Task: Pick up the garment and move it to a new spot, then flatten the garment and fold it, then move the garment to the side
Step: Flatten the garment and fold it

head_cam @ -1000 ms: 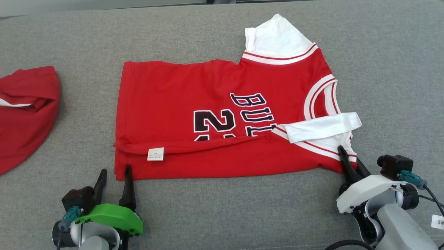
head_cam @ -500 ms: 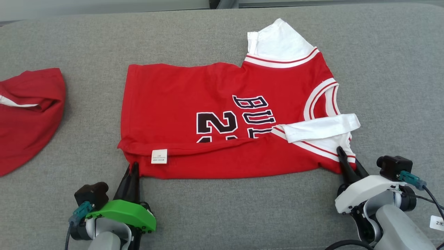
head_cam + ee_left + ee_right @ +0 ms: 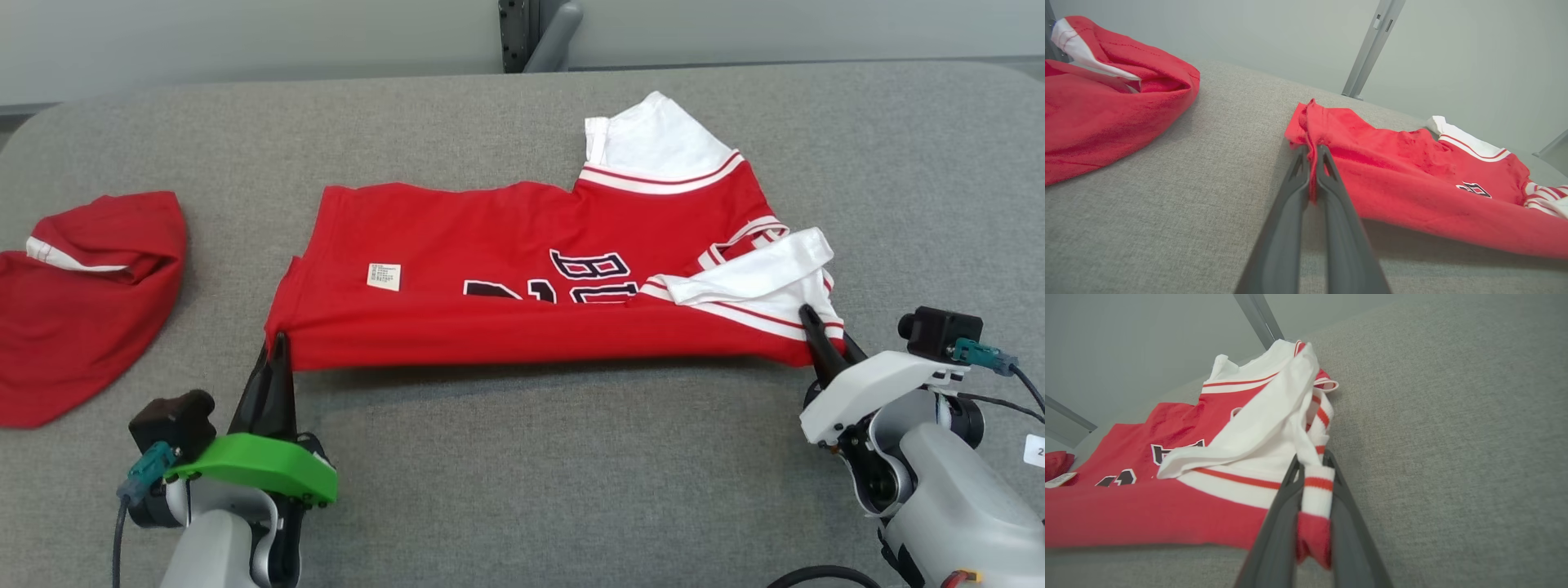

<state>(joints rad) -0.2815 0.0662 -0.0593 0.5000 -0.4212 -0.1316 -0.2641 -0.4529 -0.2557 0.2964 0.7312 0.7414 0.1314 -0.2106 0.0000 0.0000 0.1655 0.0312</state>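
Two corners of the red jersey (image 3: 506, 245) pinched

Head view: jersey lies mid-frame on the grey surface (image 3: 522, 474), near edge raised. Left pincer (image 3: 277, 343) clamps its lower-left corner; right pincer (image 3: 816, 327) its lower-right. Left wrist view: fingers (image 3: 1286, 212) pressed on red hem. Right wrist view: fingers (image 3: 1280, 522) pinch striped trim.

The left tool (image 3: 277, 343) is sitting at the lower left of the head view. Its two dark fingers (image 3: 1290, 212) are pressing together and pinching a corner of the garment (image 3: 506, 245) between their tips. Its green wrist cover (image 3: 253, 478) is lying behind them, on the pale forearm (image 3: 216, 547). The right tool (image 3: 816, 322) is reaching in from the lower right, fingers slanting up and leftward and clamping a striped edge of the cloth. Its white wrist cover (image 3: 865, 388) is tilting leftward.
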